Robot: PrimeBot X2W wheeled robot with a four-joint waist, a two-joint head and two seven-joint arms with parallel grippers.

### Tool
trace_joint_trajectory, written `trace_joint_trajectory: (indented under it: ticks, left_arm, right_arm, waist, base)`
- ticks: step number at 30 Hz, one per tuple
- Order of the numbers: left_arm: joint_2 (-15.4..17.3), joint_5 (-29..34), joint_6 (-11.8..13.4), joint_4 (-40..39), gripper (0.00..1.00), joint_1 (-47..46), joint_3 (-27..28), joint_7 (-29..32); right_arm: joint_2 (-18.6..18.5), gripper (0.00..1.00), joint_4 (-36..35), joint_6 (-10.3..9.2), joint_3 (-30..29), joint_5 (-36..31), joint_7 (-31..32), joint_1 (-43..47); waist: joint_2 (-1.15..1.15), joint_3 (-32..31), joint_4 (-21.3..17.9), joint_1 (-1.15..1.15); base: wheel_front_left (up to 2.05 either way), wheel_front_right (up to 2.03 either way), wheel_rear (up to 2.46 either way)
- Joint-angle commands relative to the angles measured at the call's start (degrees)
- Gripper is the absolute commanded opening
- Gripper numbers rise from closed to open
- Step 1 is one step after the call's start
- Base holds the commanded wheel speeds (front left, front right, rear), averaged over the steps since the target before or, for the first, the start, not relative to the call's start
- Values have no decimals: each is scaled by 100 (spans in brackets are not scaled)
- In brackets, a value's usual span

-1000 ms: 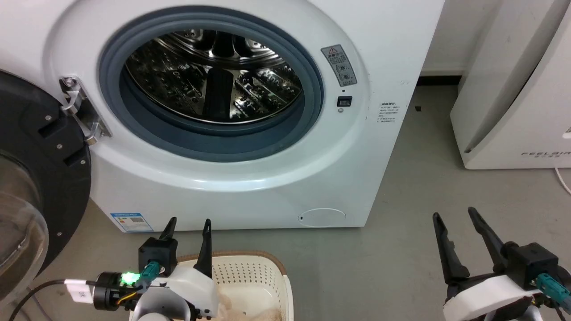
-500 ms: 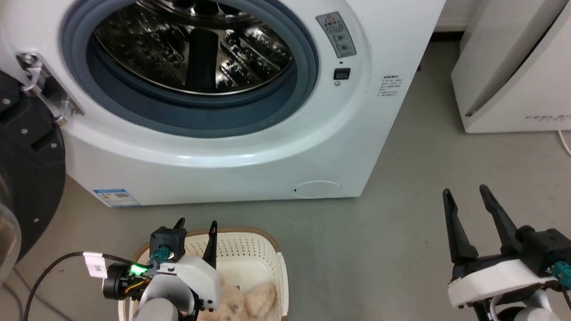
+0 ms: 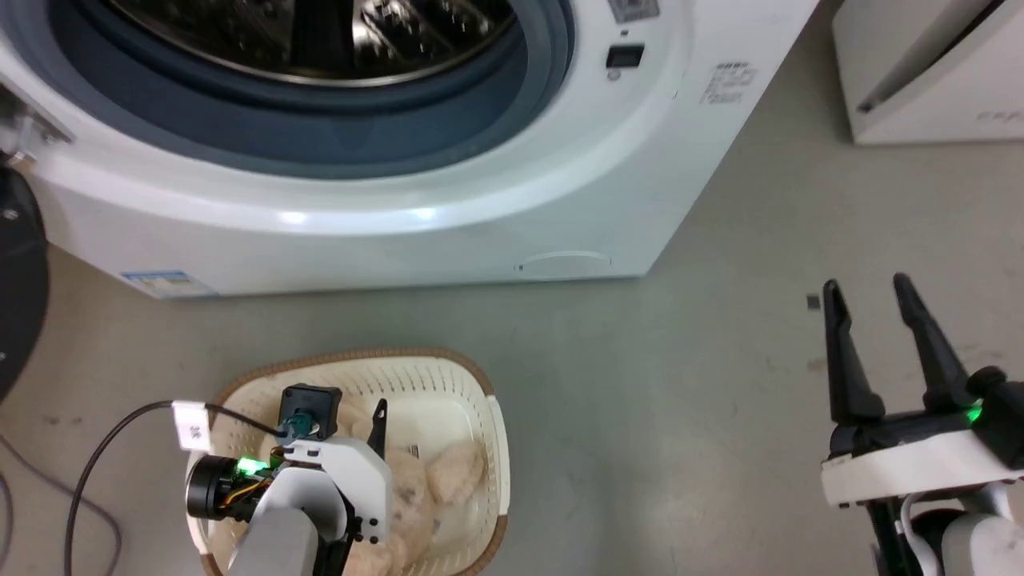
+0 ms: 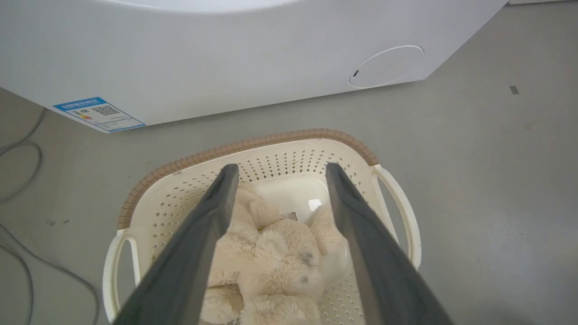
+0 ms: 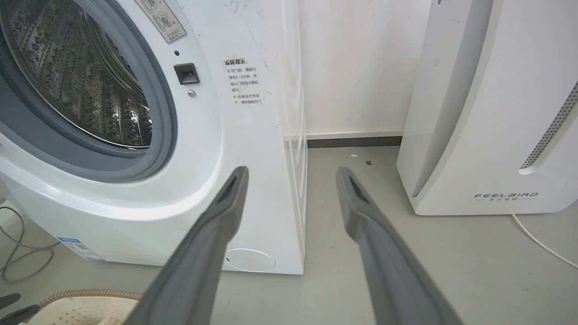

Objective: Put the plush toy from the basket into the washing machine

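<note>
Left wrist view: plush toy (image 4: 271, 257) in basket (image 4: 289, 135), long axis seemingly toward washing machine (image 4: 226, 54); left fingers (image 4: 198, 243) wide

Hidden and clipped parts: basket, washer front, side appliance.

Plush toy (image 4: 271, 253) sits between and below the left gripper (image 4: 277, 169) fingers. Both its flanks are behind the fingers and its near end is lost at the frame bottom, so head and limbs can't be told apart. Basket (image 4: 280, 137): near rim cut off likewise. The label (image 4: 289, 216) on its base is half under fur, print too small to read. Washing machine (image 3: 448, 200), ahead of the gripper: upper porthole runs off the top edge, and the door (image 3: 16, 304) is a dark sliver at the left edge. Blue sticker (image 4: 97, 113): text unreadable. White appliance (image 3: 928, 72), beyond the right gripper (image 3: 866, 282): clipped at top and right, lettering cut short.
</note>
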Motion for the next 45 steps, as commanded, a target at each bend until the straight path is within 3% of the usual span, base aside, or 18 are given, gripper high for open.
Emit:
trace_joint_trajectory:
  ticks: [1, 25, 45]
  left_arm:
    - [49, -42, 1, 188, 100, -186, -66, 52]
    - [177, -213, -92, 1544, 100, -1174, -542, 642]
    - [418, -481, -203, 2721, 100, -2108, -909, 764]
  right_arm:
    - [-1, 100, -73, -3, -33, 103, -65, -158]
    - [-1, 100, -524, -4, -218, 343, -339, -662]
    - [-1, 100, -800, -4, -454, 661, -577, -1067]
  waist:
    - [0, 277, -14, -1]
    - [0, 1781, -21, -1]
    - [0, 2852, -89, -1]
  base:
    - [0, 0, 0]
    - [0, 0, 0]
    - [0, 0, 0]
